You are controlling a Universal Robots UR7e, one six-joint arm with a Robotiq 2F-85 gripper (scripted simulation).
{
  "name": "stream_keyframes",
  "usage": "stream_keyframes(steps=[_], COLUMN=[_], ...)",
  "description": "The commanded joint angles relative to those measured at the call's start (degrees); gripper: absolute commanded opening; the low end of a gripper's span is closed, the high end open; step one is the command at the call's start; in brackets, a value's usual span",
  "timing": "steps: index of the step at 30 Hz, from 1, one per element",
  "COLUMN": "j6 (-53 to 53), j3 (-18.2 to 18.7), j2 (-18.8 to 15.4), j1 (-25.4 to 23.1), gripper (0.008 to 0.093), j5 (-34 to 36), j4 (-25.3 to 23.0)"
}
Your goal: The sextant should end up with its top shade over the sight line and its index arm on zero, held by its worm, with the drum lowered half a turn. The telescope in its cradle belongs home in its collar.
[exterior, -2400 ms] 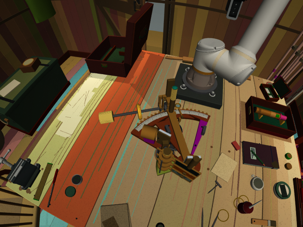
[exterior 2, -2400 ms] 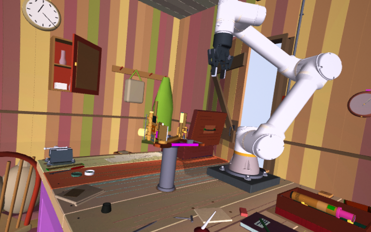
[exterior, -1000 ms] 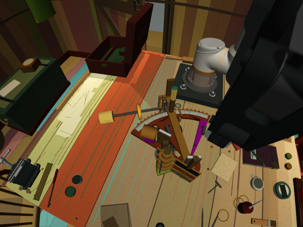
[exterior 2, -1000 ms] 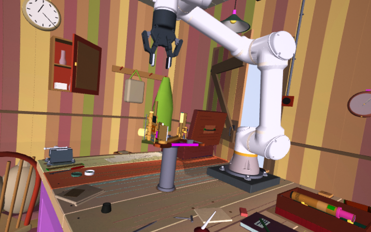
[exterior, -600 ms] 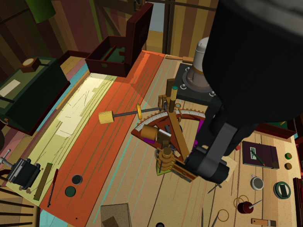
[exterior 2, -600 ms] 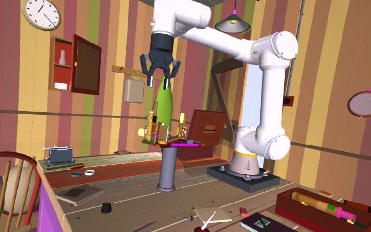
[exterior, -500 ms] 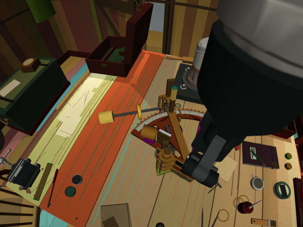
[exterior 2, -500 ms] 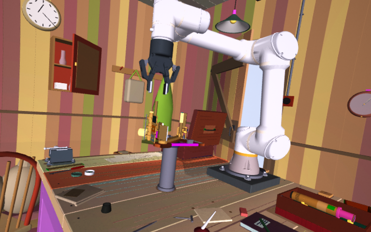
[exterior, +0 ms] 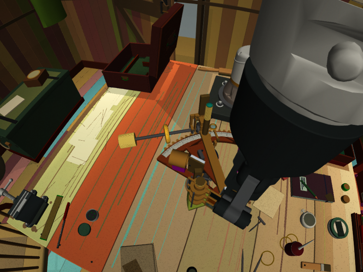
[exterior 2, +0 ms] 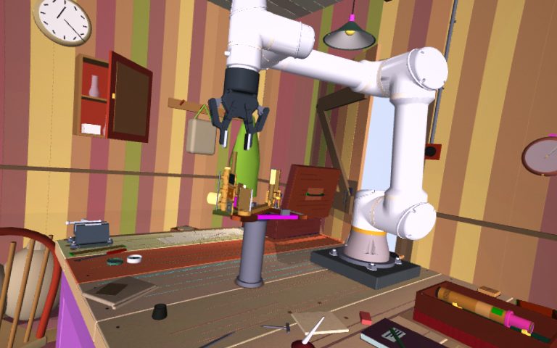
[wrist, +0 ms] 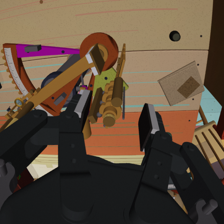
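My gripper [exterior 2: 235, 141] hangs open and empty straight above the sextant [exterior 2: 246, 197], well clear of its tallest brass parts. The sextant sits flat on a grey pedestal [exterior 2: 251, 254] in the middle of the bench. Its brass index arm [wrist: 60, 83] runs from the pivot to the white scale arc [wrist: 15, 73]. The stacked brass shades with a knurled knob [wrist: 109, 104] lie below, between my fingers [wrist: 115, 117] in the wrist camera. A long worm shaft with a yellow drum [exterior: 127, 140] sticks out to one side. The telescope [exterior 2: 484, 310] lies in its cradle at the bench's right end.
The robot base [exterior 2: 365, 262] stands behind the pedestal. An open wooden case [exterior: 143, 58] sits at the back of the bench. A vise [exterior: 26, 206], two lens caps [exterior: 88, 222], a notebook [exterior: 310, 187], a cup [exterior: 308, 219] and small tools lie scattered around.
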State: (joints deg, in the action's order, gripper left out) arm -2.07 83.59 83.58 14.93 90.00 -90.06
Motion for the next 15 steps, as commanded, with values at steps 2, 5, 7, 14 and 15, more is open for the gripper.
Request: stream_keyframes(steps=[2,5,7,14,15], j6=[0.0,0.0,0.0,0.0,0.0], j3=[0.09,0.38,0.64,1.97,2.19], j2=[0.03,0.02,0.02,-0.02,-0.03], j1=[0.0,0.0,0.0,0.0,0.0], gripper=[0.053,0.053,0.053,0.053,0.053], j5=[0.0,0.0,0.0,0.0,0.0], j4=[-0.13,-0.4,-0.66,-2.0,-2.23])
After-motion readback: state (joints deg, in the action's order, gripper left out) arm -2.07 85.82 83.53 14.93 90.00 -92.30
